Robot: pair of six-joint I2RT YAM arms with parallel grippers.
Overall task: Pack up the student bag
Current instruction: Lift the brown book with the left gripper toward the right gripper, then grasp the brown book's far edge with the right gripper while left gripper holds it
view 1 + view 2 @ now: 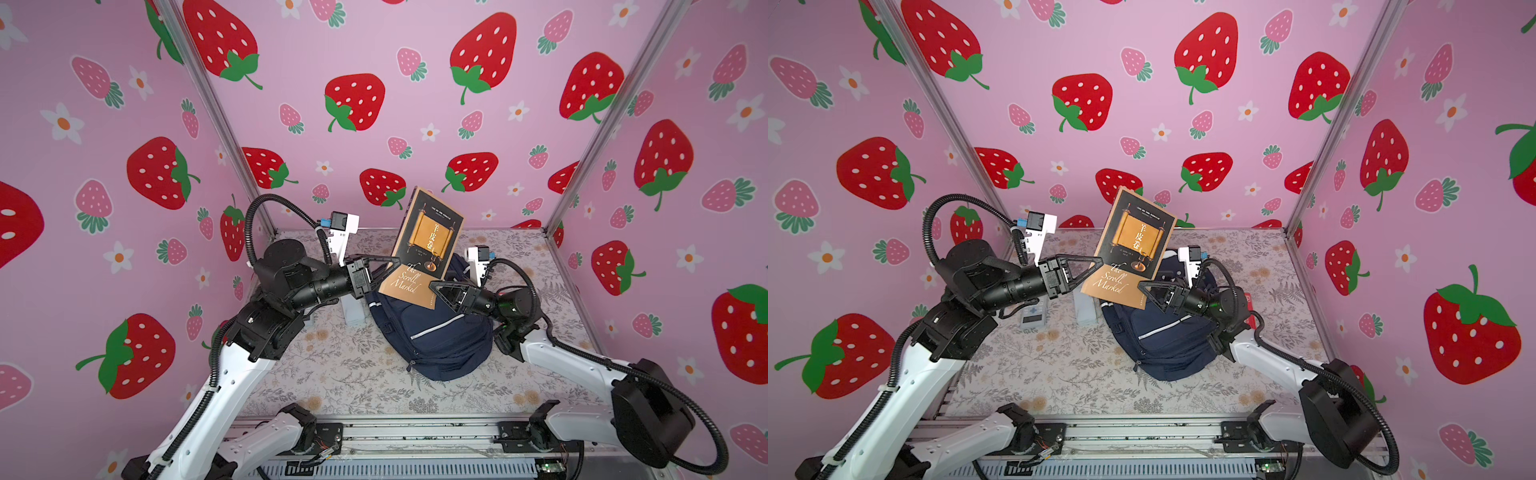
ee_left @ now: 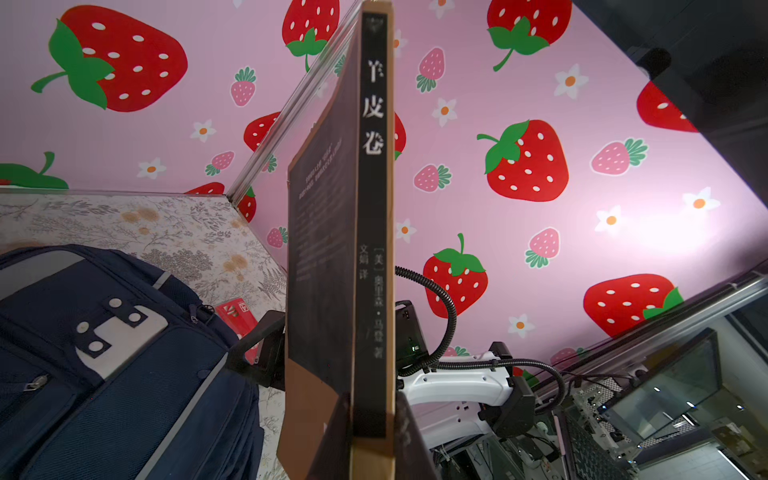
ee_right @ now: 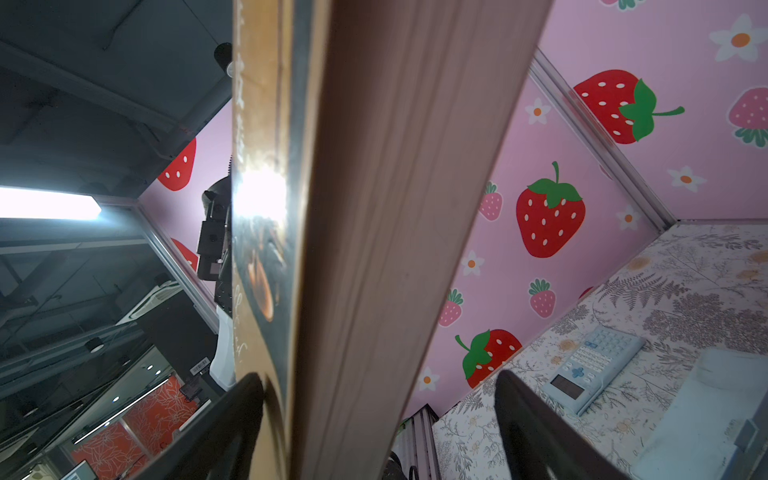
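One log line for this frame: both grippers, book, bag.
left gripper: shut on book | right gripper: open, astride book edge | book: held in air near backpack | backpack: lying on table

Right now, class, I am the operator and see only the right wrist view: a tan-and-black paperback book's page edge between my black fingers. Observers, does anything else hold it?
Observer: Yes. The left gripper is shut on the paperback book at its spine edge.
Operator: Where is the bag?
Observer: The navy-blue fabric student bag lies on the floral table; the raised book overlaps its far end in both top views.
Operator: Anything beside it?
Observer: A flat red packet lies right of the bag in a top view.
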